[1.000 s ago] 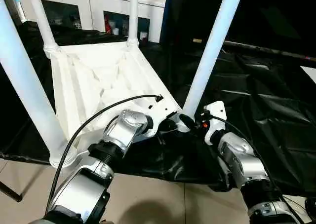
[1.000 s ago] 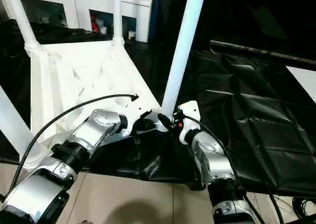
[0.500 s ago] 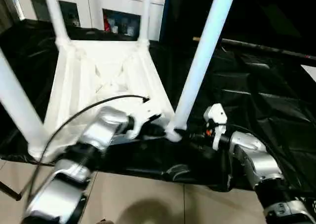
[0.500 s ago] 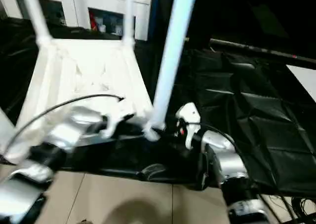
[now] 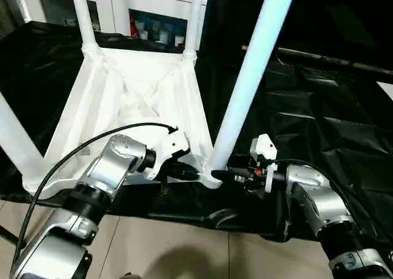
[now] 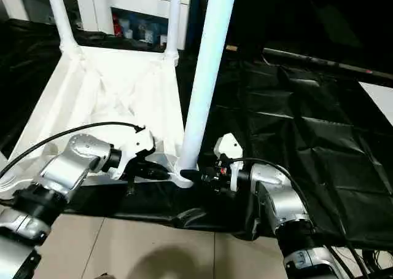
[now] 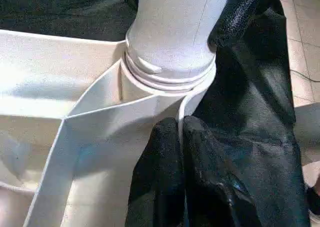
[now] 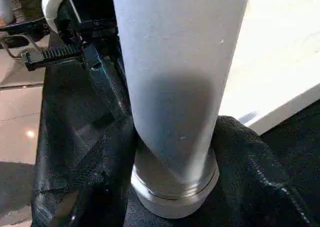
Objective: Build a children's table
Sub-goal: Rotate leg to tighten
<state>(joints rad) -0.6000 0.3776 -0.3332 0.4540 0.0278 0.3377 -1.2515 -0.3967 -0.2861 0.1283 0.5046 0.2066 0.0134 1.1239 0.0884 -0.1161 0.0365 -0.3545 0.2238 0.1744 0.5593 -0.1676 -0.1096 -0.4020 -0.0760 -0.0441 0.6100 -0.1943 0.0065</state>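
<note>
Head views: children's table [image 5: 132, 101] upside down on black-draped table [image 5: 331, 125], legs up. Near leg [image 5: 249, 88] in corner socket.
Left wrist view: left gripper [image 7: 181, 137] pinched closed on tabletop rim beside socket.
Right wrist view: right gripper [image 6: 195, 176] astride leg base; grip unclear.

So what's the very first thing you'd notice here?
The upside-down white table, lying on the black cloth with its legs sticking up. The nearest leg rises tall in the middle. At its base, the left hand pinches the table's thin rim, and the right hand sits against the corner socket.
</note>
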